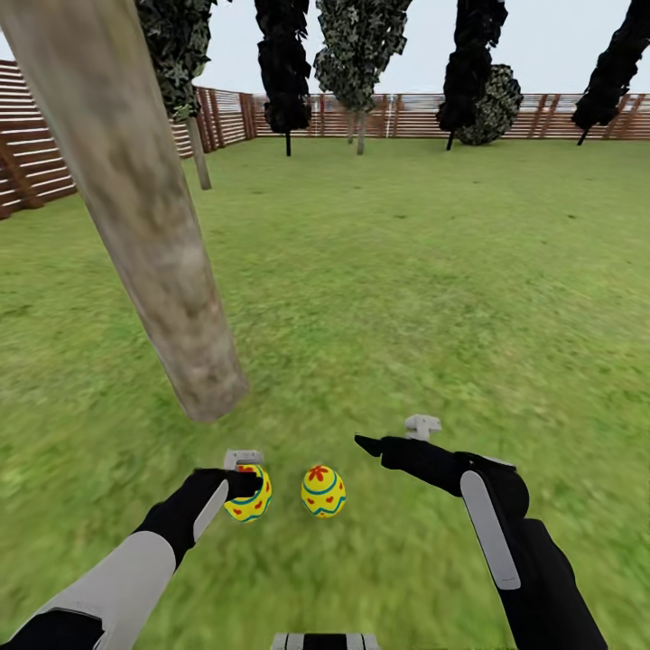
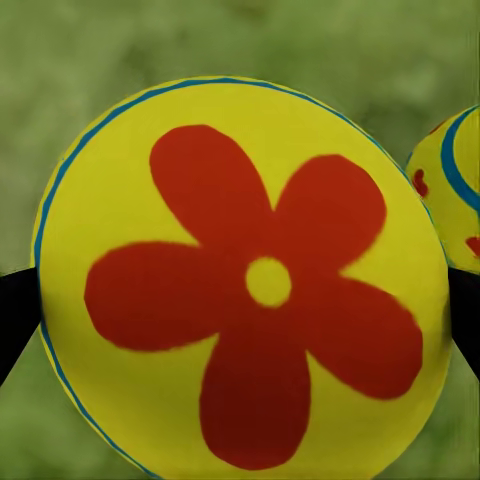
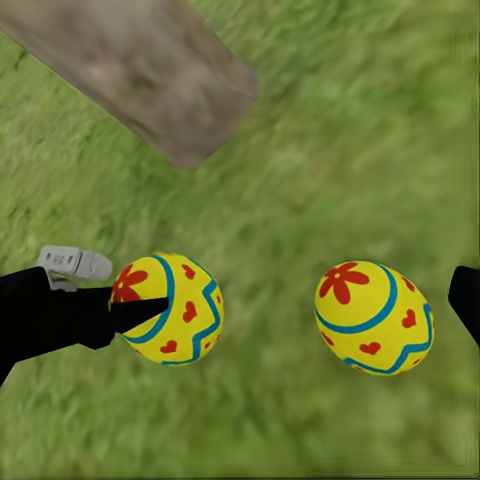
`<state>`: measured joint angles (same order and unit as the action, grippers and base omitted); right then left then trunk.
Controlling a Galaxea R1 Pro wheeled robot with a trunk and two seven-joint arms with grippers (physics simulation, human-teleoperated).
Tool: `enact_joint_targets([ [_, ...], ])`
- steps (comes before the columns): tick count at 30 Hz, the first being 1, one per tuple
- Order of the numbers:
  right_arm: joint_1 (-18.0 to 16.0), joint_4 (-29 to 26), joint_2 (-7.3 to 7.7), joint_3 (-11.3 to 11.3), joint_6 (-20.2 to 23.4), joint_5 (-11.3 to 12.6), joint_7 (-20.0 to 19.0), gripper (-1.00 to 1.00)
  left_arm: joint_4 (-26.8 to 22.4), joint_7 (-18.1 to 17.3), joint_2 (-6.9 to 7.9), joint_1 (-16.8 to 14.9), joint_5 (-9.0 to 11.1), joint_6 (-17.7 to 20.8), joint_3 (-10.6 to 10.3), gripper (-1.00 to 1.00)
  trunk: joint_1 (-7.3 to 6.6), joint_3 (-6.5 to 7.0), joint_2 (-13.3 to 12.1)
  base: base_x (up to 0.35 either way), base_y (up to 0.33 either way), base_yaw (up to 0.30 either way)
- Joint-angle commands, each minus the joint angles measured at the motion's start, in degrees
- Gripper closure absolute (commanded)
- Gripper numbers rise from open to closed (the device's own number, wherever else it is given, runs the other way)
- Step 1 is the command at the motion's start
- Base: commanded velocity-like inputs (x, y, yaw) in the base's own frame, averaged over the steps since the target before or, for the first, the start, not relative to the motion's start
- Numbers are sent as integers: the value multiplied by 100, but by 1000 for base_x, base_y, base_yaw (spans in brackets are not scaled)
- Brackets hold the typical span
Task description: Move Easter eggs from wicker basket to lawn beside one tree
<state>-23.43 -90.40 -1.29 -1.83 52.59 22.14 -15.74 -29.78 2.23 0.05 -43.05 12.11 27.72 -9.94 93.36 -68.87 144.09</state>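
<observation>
Held egg [image 1: 249,495]: yellow with a red flower; I see it between my left gripper's [image 1: 242,487] fingers, low over the lawn [image 1: 433,271] by the foot of the tree trunk [image 1: 135,208].
Second egg [image 1: 323,491]: lying on the grass just beside the held one, apart from it.
Left fingers [image 3: 135,313]: clamped on the held egg.
Right gripper [image 1: 379,444]: near the second egg, touching nothing; fingers spread apart in my wrist view.
Surroundings: slat fence [image 1: 506,116] and dark trees along the far edge.

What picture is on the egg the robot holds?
A big red flower on the yellow egg, clearest in the left wrist view.
</observation>
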Motion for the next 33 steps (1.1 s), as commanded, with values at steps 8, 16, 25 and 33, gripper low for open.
enact_joint_targets([
  [8,-3,-4,-3,0,24,-38,-43,-100,-8,23,4,-2,-55,1,-21,100,19,-183,13,0,0,0],
  [16,-3,-4,-3,3,24,-34,-43,-100,-7,23,4,-2,-102,-55,-17,100,32,-288,20,0,0,-24],
  [25,-3,-1,-3,-47,24,-34,-43,-100,-10,23,4,6,-98,-56,-25,100,32,-264,20,88,0,-88],
  [33,-3,-1,-3,-54,24,-34,-43,-100,-10,23,4,6,-95,-56,-25,100,32,-264,20,151,29,-2],
])
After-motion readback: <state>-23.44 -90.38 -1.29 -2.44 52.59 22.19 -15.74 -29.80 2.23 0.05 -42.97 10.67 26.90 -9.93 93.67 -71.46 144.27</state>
